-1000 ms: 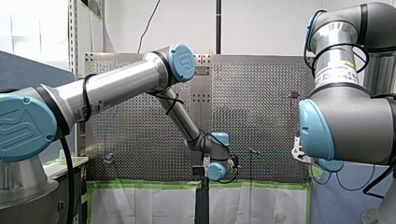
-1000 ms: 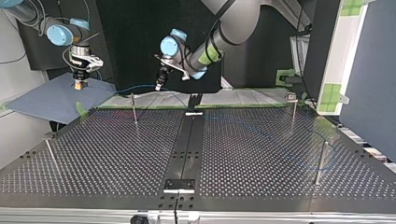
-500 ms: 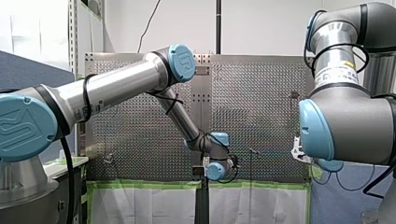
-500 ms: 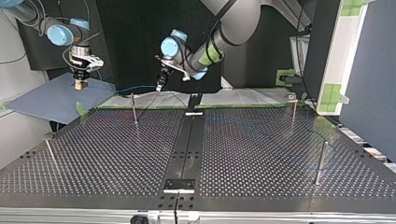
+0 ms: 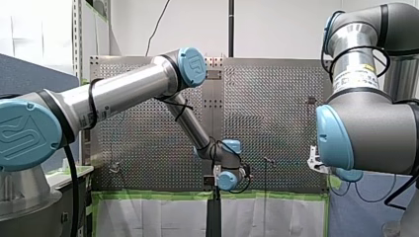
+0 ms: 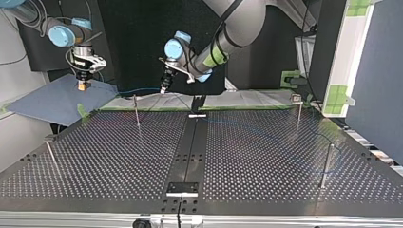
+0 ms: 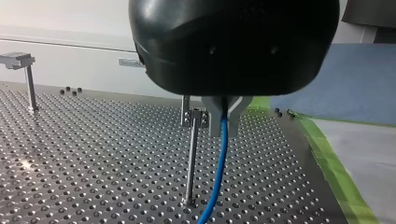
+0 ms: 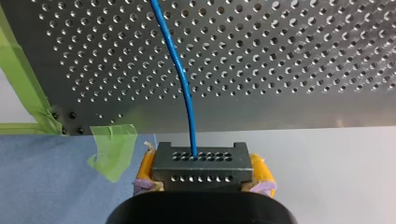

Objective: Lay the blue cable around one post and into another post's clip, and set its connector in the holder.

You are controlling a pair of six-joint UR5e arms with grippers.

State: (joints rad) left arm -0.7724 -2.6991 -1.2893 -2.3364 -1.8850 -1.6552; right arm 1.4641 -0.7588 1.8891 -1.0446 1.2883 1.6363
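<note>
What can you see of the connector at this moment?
The connector is a dark grey rectangular block, metal or plastic by its look, with two rows of small holes on the face toward the camera. My right hand holds it level, clamped on both sides by its yellow pads. The blue cable enters one hole of the row farther from the hand and runs ahead over the perforated table. The connector sits short of the table's edge, above a blue sheet, in no holder.
</note>
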